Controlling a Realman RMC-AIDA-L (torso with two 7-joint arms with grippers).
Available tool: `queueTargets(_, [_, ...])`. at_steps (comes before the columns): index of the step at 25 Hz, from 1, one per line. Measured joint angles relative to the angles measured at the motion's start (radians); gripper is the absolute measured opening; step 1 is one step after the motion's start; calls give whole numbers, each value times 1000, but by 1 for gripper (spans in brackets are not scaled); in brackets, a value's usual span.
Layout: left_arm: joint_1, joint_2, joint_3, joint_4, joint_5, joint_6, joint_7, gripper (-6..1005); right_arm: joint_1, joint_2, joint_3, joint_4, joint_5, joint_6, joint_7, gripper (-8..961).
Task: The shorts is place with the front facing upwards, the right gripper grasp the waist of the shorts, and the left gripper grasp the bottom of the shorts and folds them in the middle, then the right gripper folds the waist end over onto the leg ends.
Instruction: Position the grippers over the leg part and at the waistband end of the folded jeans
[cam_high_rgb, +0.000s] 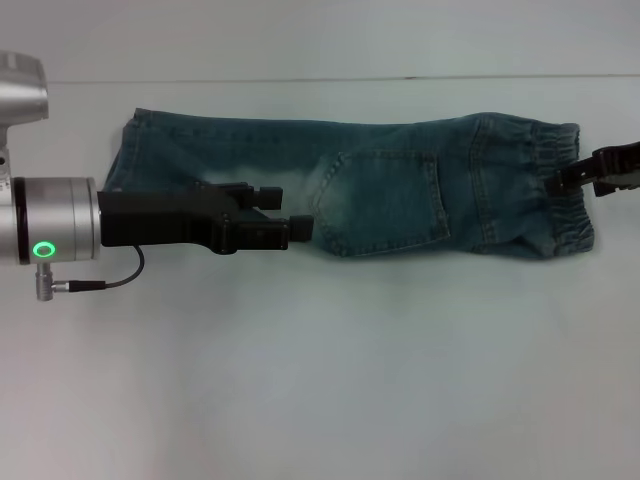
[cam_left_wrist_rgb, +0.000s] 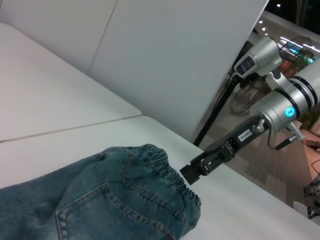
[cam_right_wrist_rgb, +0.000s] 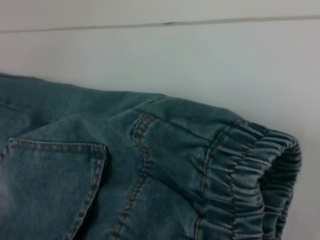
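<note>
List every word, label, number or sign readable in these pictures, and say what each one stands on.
White label on the black arm behind the right tool, in the left wrist view: print too small to read.
Shorts: no readable tag or brand.
Left tool, over the shorts near the leg ends: no text visible; its wrist shows only a green light ring.
No other writing in any view.

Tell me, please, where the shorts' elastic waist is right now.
In the head view, the waist lies at the table's right side, its edge at the right hand.

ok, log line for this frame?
shorts: folded lengthwise, flat | right gripper: at waistband, grip unclear | left gripper: over shorts, fingers apart
</note>
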Motion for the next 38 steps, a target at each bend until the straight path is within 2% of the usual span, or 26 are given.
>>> queueTargets(11, [-3,-1,0,0,1,0,-5,814,7,16,-39,42,0,51,4,789])
queueTargets(24, [-1,-6,0,0,1,-1,-7,813,9,48,-65,56,2,107,-11,770])
queueTargets(31, [4,-7,0,0,1,-1,-11,813,12,59,-59,35,10,88,-20,759])
queueTargets(38, [5,-7,0,0,1,-6,-11,814,6,72,-56,-44,12,22,-21,748])
